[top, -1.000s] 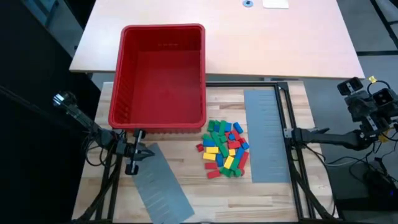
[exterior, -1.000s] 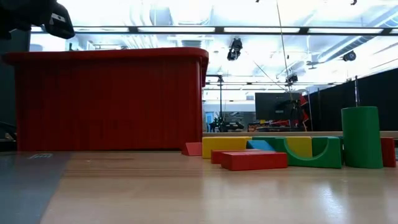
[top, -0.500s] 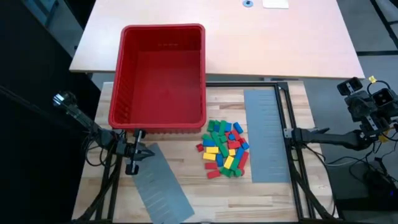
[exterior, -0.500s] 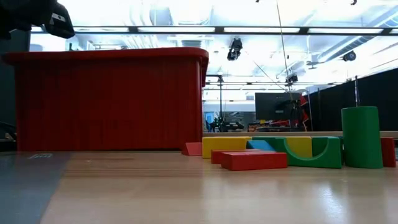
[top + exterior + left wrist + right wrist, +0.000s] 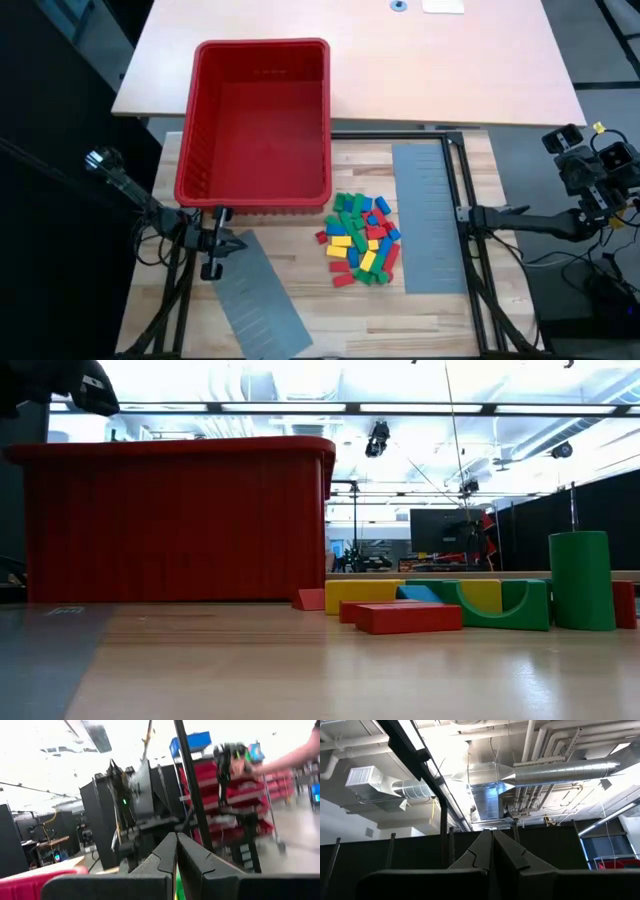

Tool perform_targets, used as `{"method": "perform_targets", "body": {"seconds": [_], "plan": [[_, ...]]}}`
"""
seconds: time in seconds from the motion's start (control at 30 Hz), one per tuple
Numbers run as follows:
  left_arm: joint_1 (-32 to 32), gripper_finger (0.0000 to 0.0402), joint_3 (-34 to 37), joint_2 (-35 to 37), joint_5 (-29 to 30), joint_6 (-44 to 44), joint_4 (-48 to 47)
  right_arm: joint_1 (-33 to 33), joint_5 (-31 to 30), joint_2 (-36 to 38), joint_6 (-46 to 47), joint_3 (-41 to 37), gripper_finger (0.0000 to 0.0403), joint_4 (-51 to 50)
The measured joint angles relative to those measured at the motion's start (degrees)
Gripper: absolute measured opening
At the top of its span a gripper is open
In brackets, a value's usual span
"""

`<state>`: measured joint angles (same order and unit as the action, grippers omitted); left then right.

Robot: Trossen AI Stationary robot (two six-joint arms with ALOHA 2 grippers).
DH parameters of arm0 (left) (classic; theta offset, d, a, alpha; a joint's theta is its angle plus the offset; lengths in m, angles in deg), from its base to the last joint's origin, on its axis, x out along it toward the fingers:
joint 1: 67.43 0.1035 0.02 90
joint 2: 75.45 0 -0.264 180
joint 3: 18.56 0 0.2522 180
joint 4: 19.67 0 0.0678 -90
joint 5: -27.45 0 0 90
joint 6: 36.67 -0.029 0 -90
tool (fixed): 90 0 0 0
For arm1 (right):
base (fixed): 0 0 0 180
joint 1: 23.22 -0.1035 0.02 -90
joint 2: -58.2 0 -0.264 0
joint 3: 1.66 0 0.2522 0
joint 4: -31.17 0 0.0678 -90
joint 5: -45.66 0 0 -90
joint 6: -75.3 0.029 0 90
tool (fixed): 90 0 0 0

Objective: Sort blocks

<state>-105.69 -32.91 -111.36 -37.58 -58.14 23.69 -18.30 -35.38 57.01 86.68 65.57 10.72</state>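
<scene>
The blocks (image 5: 360,238), small red, green, blue and yellow pieces, lie in a loose pile on the wooden table just in front of the red bin's (image 5: 255,120) near right corner. From table height a red block (image 5: 408,617) lies flat in front of the others. My left gripper (image 5: 236,243) is shut beside the bin's near left corner, over the end of a grey panel (image 5: 258,298), and holds nothing. My right gripper (image 5: 474,211) is shut at the table's right side, beside the other grey panel (image 5: 425,215), well clear of the pile.
The red bin stands at the table's far left, with nothing showing inside it. Two flat grey slotted panels flank the pile, one on the right and one slanting at the near left. Black frame rails (image 5: 458,180) run along the right and far sides. A light desk (image 5: 450,70) lies beyond.
My left gripper has risen a little beside the bin's near left corner. The blocks, the bin and my right gripper have stayed where they were.
</scene>
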Motion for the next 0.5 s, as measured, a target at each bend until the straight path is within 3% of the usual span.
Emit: {"method": "perform_targets", "body": {"seconds": [0.4,0.5], "plan": [[0.09,0.0,-16.72,0.01,-0.02,-1.4,3.68,0.01,-0.24,-0.02,-5.05,0.0,0.0,0.06],[0.11,0.0,-20.12,-0.37,-0.04,-2.08,3.33,0.01,-2.88,-0.12,-5.08,0.0,0.0,0.29]]}}
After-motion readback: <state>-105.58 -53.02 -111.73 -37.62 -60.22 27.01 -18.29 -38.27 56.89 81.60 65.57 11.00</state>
